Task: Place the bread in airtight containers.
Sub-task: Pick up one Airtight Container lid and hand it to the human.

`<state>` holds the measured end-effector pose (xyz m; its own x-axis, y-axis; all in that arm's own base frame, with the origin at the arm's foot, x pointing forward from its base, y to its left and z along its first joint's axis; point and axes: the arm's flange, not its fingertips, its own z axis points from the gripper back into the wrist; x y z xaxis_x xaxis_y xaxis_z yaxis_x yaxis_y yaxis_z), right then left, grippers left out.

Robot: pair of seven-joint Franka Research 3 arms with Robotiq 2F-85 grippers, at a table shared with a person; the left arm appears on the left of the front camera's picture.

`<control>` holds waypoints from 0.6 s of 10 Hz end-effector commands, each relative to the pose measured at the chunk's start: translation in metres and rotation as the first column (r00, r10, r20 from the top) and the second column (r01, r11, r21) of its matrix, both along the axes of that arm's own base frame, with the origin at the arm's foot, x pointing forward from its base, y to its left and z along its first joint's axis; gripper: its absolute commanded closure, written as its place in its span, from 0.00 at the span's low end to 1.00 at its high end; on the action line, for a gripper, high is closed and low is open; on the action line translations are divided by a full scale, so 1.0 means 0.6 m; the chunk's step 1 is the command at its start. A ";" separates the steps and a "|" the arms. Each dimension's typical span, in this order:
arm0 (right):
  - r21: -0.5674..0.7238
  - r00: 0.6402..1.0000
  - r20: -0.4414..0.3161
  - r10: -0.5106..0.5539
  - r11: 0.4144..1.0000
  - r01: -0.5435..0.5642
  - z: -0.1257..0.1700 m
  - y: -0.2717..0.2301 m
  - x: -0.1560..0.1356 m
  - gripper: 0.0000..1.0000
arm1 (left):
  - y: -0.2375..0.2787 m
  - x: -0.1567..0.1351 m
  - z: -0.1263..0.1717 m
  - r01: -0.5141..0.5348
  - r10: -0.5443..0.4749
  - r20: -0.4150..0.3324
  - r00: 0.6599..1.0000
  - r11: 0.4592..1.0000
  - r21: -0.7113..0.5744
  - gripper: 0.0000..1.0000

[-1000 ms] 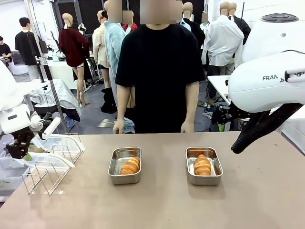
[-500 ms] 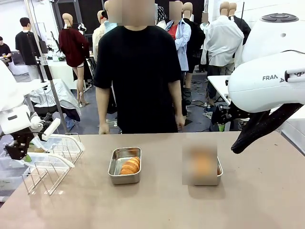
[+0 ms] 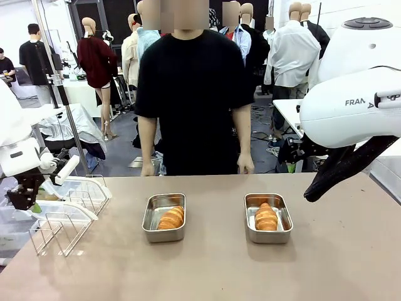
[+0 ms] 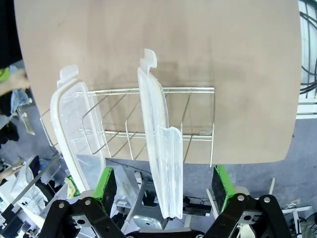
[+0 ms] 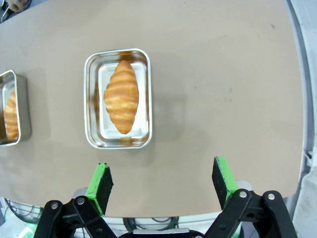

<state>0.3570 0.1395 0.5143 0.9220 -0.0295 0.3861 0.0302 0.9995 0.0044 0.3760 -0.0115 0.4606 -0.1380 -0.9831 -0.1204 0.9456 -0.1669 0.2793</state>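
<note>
the person has shifted sideways behind the tabletop; nothing on it has moved. our left claw is spread, with a lid between its pads, not touching them. that lid stands in the rack, with a second lid beside it. our right claw is spread too, empty over the near edge. one roll lies in the left tub, the other roll in the right tub.

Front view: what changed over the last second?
The person in the black T-shirt shifted slightly toward the robot's left. Nothing grasped or released. Unchanged: both golden-brown ridged rolls in their shiny rectangular steel tubs, left pincer and right pincer open.
</note>
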 end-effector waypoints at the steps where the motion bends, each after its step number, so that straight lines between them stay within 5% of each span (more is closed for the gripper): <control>1: 0.000 1.000 0.000 0.002 1.000 -0.002 0.001 -0.001 0.001 0.00 | 0.003 -0.003 0.002 0.000 0.000 -0.006 1.000 1.000 -0.005 0.00; 6: 0.000 1.000 0.000 0.002 1.000 -0.002 0.001 -0.001 0.001 0.00 | 0.004 0.025 -0.026 0.024 -0.028 -0.058 0.998 0.997 -0.070 0.00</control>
